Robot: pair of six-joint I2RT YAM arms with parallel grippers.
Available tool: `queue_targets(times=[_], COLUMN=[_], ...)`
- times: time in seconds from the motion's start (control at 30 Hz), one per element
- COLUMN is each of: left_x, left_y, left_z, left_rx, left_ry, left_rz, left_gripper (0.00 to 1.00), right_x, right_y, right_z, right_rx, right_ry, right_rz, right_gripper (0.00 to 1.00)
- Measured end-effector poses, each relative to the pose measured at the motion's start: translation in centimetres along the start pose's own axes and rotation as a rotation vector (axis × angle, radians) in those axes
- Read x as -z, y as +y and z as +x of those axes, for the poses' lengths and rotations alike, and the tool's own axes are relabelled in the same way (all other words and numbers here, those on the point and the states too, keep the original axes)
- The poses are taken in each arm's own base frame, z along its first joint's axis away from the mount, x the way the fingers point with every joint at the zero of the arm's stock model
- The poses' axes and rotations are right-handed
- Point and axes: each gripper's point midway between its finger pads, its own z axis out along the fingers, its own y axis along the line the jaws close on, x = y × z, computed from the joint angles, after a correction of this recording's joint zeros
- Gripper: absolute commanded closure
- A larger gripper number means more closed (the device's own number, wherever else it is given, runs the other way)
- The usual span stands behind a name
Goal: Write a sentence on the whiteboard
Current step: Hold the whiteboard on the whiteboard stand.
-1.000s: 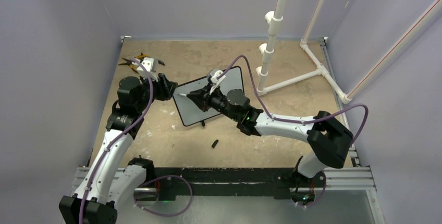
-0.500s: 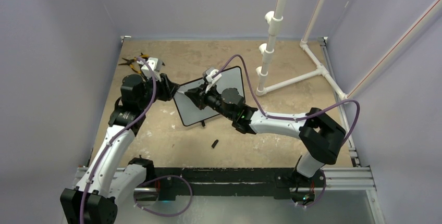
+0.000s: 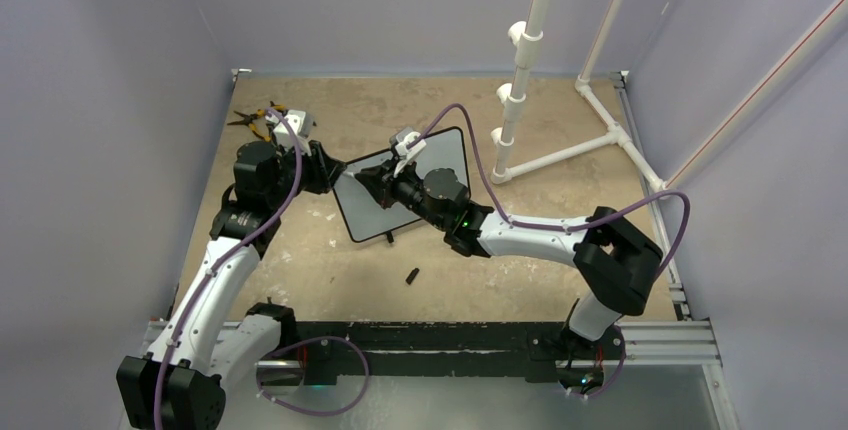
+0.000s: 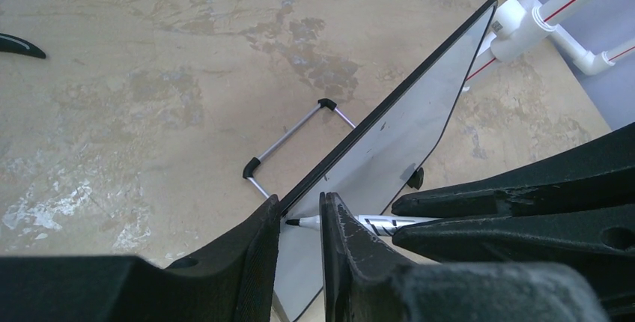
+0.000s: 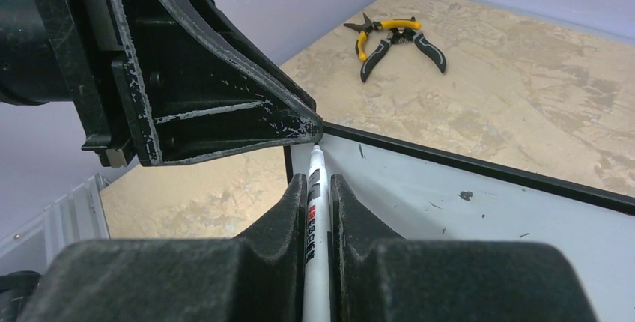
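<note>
One whiteboard [image 3: 352,208], one marker [image 5: 315,213], one small black cap [image 3: 411,275], two pliers [image 5: 393,37], one pipe frame [image 3: 556,153]

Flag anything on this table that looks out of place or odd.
A small black piece, likely the cap of the marker, lies loose on the table's near side. Yellow-handled pliers sit in the far left corner, unrelated to writing. The whiteboard stands tilted, not flat.
</note>
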Motion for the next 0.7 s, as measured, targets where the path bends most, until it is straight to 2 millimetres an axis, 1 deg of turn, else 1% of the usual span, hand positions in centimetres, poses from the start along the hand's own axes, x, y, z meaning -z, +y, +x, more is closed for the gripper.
queue_targets(times=[0.23, 0.7], left_x=[0.0, 0.0], left_y=[-0.1, -0.1], left_z=[0.0, 0.0], left_rx=[0.0, 0.0], left_ry=[0.001, 0.002], left_rz=[0.004, 0.008], left_gripper=[0.76, 0.77], right_x=[-0.2, -0.1], right_y=[-0.4, -1.5], right_z=[0.2, 0.0], right_rx=[-0.002, -0.018], right_ry=[0.002, -0.018], right_rz=[0.022, 0.099], right_gripper=[1.0, 1.0])
